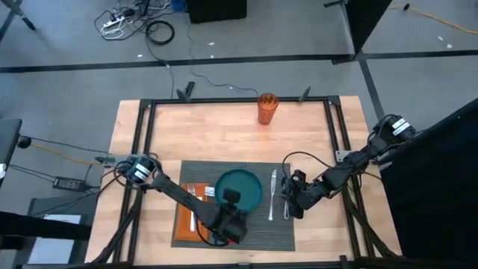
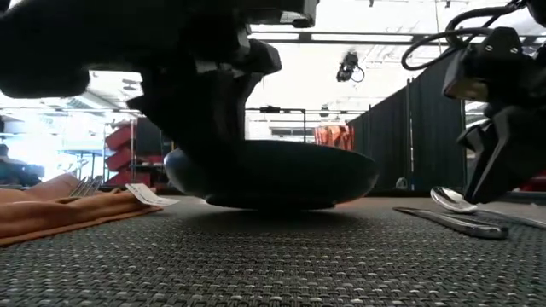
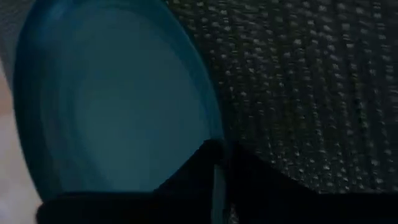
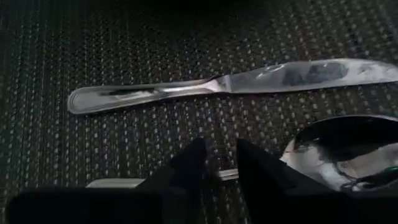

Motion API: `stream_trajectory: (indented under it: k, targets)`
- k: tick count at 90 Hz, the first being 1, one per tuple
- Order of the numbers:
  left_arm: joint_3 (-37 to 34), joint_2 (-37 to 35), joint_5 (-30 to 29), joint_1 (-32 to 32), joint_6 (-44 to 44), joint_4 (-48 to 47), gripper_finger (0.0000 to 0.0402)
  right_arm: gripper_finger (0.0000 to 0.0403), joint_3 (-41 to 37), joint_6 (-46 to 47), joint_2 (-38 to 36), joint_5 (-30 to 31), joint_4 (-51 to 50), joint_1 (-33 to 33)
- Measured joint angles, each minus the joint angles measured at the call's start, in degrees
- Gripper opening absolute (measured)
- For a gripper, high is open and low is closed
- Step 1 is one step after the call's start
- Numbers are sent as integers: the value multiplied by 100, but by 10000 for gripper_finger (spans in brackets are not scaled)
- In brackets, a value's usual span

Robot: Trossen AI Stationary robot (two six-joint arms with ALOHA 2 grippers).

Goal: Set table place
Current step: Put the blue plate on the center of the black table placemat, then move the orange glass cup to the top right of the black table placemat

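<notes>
A teal plate [image 1: 243,183] rests on the dark grey ribbed placemat [image 1: 261,233] at the table's near middle. My left gripper [image 3: 216,186] is at the plate's near edge, shut on it. A knife [image 4: 186,90] and a spoon [image 4: 342,149] lie flat on the mat to the right of the plate. My right gripper [image 4: 221,158] stands over the spoon's handle, its fingers a narrow gap apart. The handle runs beneath both fingers. An orange napkin [image 1: 187,218] with a fork [image 1: 192,200] on it lies to the left of the plate. My left gripper pinches the plate's near rim [image 3: 216,163] between its two fingers, one on the inner side of the rim and one on the outer. The plate's base [image 2: 273,203] sits on the placemat. Whether my right gripper touches the spoon's handle [image 4: 227,175], I cannot tell.
An orange ribbed cup [image 1: 267,108] stands near the table's far edge, beyond the placemat. A black frame [image 1: 146,134] runs along the table's edges. Bare wood [image 1: 224,134] lies between the cup and the mat.
</notes>
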Motion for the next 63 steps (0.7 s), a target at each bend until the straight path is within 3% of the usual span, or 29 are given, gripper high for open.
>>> stream_trajectory:
  k: [21,35,49,63]
  targets:
    - [173,7,385,-2,-27,-14,132,76,0,-68,0,197,45,2]
    - [462,2,534,0,-77,-310,186,98,0,-215,-8,258,127,-1]
    - [826,-52,425,0,-212,-869,209,136,2,-397,-271,254,191,-96]
    - [736,-488,127,80,-186,-1018,209,178,4,-854,-973,250,221,-470]
